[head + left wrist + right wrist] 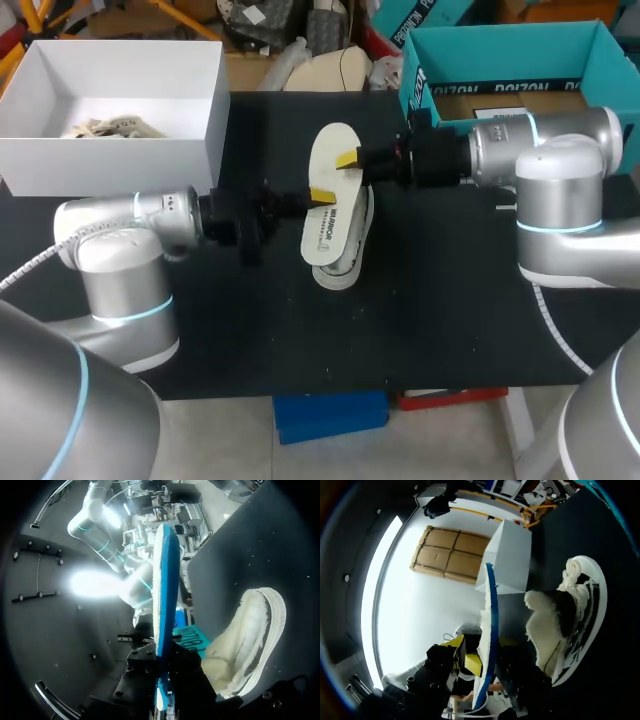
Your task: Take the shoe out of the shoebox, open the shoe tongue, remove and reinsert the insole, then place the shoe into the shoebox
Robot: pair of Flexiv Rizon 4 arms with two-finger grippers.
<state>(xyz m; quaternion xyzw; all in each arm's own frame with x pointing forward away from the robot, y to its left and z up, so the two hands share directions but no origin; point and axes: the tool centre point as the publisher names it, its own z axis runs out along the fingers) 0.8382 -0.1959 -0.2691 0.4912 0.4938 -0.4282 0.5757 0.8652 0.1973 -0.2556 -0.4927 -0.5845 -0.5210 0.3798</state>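
Insole [333, 190]; paper [110, 127] in white box [110, 165]

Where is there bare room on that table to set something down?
Bare table stretches from the shoe to the near edge. The middle is crowded: left hand and right hand grip the insole above the shoe.

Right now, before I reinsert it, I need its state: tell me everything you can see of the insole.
The insole is out of the shoe, held over it, broad face up. It looks a thin, foam-like sheet, white with dark print on top, blue underneath. The left tool pinches one long edge, the right tool the opposite edge, further along.
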